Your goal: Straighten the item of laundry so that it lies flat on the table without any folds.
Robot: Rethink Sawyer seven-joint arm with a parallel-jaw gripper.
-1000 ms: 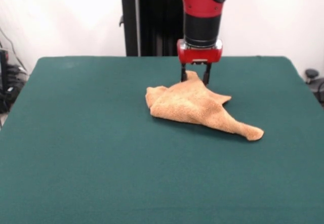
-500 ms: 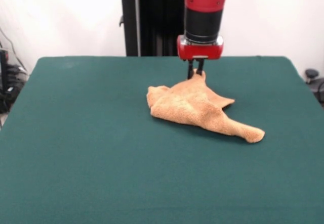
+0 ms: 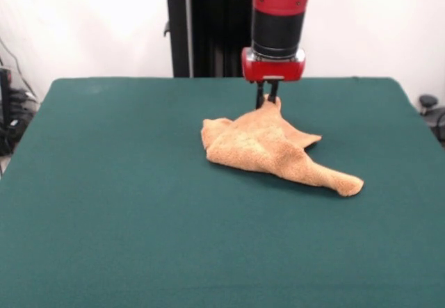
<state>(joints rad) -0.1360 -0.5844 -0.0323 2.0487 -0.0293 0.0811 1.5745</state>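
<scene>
The item of laundry (image 3: pixel 268 148), an orange-tan terry towel, lies crumpled and folded on the dark green table (image 3: pixel 139 211), a little right of centre toward the far side. One corner trails out to the front right. Its far peak is pulled up into a small point. My gripper (image 3: pixel 268 101) comes straight down from the red and black arm and is shut on that raised far peak of the towel.
Cables and dark equipment (image 3: pixel 10 113) sit off the table's left edge, and a small black object (image 3: pixel 427 103) is beyond the right edge. Green surface extends widely in front and to the left of the towel.
The gripper's fingers, spread on either side of the towel's far peak a second ago, have closed on it. The pinched peak now stands slightly higher. The rest of the towel has barely shifted.
</scene>
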